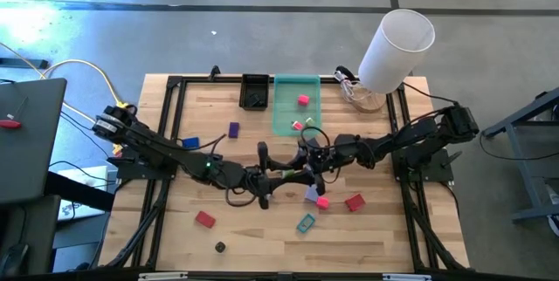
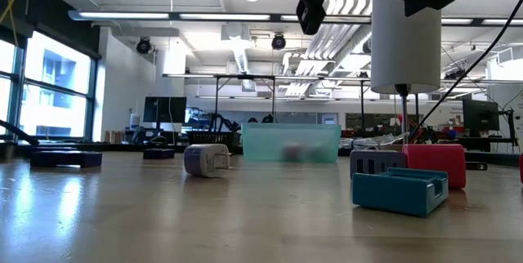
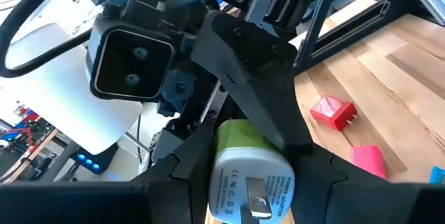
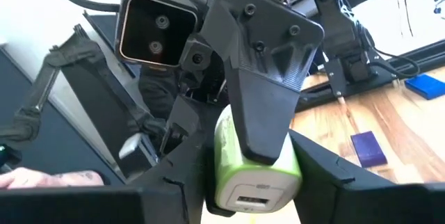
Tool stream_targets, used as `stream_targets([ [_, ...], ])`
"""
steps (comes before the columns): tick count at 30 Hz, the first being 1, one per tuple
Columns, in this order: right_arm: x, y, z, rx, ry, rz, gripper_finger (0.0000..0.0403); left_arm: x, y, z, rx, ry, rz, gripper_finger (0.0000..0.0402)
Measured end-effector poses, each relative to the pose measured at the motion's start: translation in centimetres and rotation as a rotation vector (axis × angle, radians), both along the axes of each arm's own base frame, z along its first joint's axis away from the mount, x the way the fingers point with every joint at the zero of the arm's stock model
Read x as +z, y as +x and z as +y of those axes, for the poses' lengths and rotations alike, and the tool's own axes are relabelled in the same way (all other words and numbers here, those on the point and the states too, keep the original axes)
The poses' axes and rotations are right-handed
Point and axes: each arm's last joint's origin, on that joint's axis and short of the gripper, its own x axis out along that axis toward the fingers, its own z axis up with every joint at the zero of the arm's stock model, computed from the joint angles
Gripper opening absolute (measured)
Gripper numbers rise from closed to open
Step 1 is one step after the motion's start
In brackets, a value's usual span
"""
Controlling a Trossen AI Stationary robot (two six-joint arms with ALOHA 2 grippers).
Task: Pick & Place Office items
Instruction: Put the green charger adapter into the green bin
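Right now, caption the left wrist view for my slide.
Both grippers clasp one green-and-white plug adapter above the wooden table.

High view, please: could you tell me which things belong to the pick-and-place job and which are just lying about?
Job: green adapter, gripped by left end effector, right end effector at it; red block; teal clip; pink block; purple block.
Lying about: white cylinder; yellow cable.

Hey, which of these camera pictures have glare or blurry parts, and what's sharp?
High view: bright glare on the floor at top left. Low view: the teal block nearest the camera is sharp, the green tray farther off is soft, and the windows are washed out. Left wrist view: the green-and-white charger is sharp, the room behind blurred.
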Motion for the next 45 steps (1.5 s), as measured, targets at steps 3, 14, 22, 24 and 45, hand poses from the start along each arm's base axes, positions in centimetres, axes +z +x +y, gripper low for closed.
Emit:
stream_targets([
  [3, -0.1, 0.0, 0.1, 0.005, -0.010, 0.008, 0.0140, -0.4, 0.1, -0.4, -0.012, 0.022, 0.016, 0.0135],
  [14, 0.2, -0.1, 0.0, 0.015, -0.023, 0.014, 0.0125, -0.5, -1.0, -3.0, 0.015, 0.071, 0.019, 0.0137],
  [22, 0.1, -0.3, -0.1, -0.028, -0.052, 0.063, 0.0123, -0.7, -1.2, -3.3, 0.039, 0.071, 0.027, 0.0138],
  [24, 0.1, -0.3, -0.1, -0.028, -0.053, 0.067, 0.0123, -0.7, -1.2, -3.3, 0.039, 0.073, 0.027, 0.0138],
  [45, -0.2, -0.5, -0.2, -0.050, -0.058, 0.103, 0.0121, -0.9, -1.9, -4.5, 0.049, 0.065, 0.038, 0.0139],
])
